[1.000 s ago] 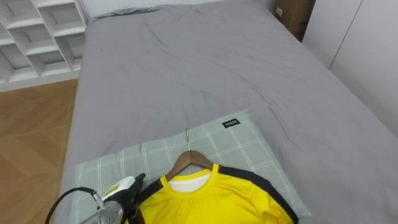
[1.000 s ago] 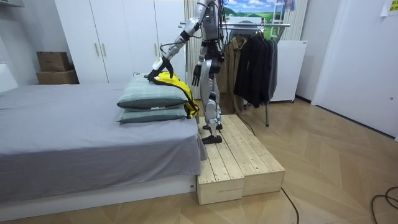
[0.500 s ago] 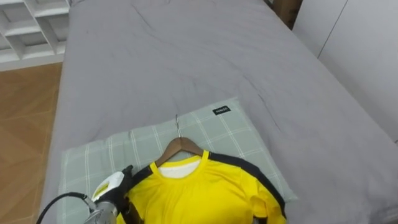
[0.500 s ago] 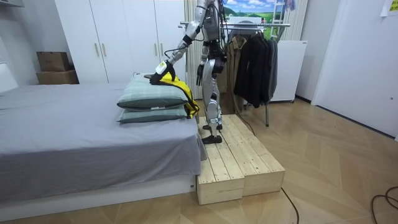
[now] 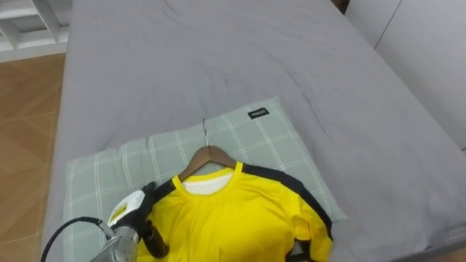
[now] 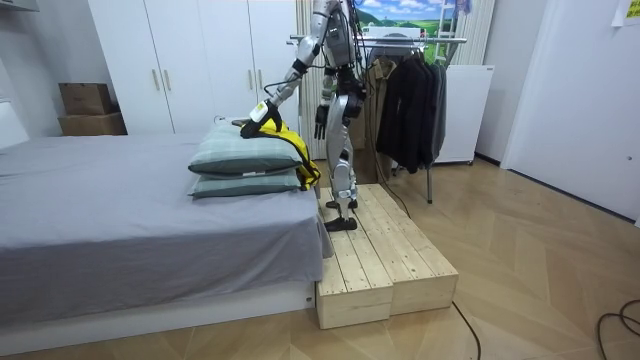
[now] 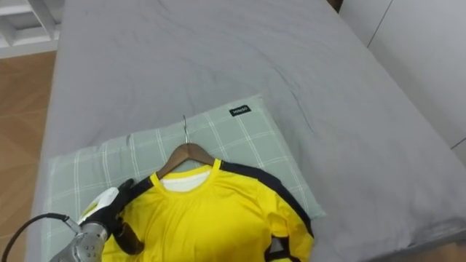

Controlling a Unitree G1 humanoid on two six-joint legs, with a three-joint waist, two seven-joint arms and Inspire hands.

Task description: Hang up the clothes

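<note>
Yellow shirt (image 5: 233,218) lies front up on a wooden hanger (image 5: 208,156), on the near part of a green checked pillow (image 5: 109,171). The left hand (image 5: 132,211) sits at the shirt's left shoulder, touching the cloth; it is open, not gripping. The shirt has black trim down its right shoulder and sleeve, and the hanger's metal hook points to the far side. A small black label (image 5: 257,113) sits at the pillow's far right corner, its white print too small to read. The pillow lies on a grey bed (image 5: 218,58), whose far half is bare sheet. The bed's left edge drops to wood floor (image 5: 25,109), with white shelves (image 5: 22,25) at far left. In the room view the robot stands on a wooden platform (image 6: 385,260) beside the bed. Its right hand (image 6: 320,120) hangs at its side, pose unreadable. A clothes rack (image 6: 410,40) stands behind it.
</note>
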